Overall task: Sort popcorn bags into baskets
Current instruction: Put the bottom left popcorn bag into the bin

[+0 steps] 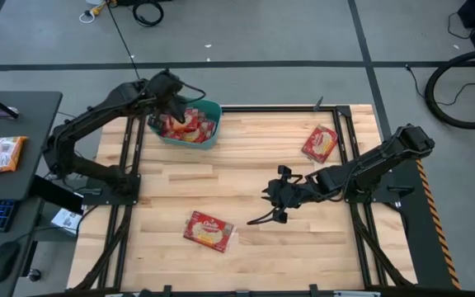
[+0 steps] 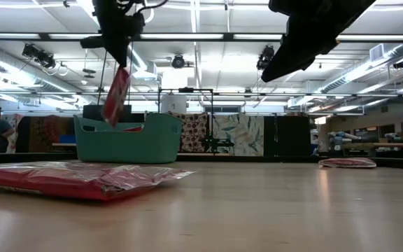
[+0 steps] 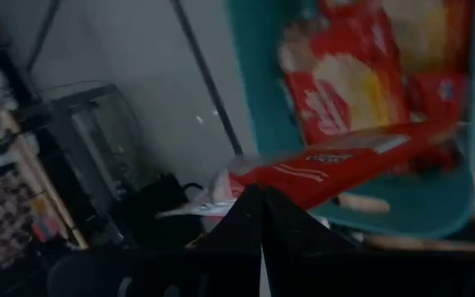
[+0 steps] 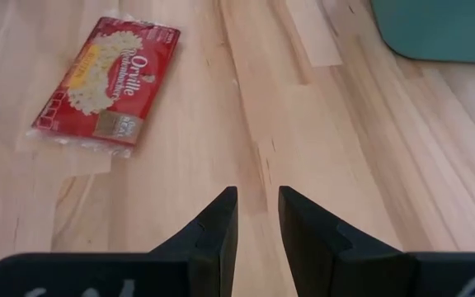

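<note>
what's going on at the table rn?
Popcorn sorting. The left hand holds a red popcorn bag over the teal basket, which already has several bags in it. The right hand hovers open and empty mid-table. Two bags still lie on the wood: one near the front, one at the right edge.

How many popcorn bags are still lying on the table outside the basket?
2. One popcorn bag lies near the front middle; another bag lies near the right edge. A third bag hangs from the left gripper above the teal basket, where more lie piled.
</note>
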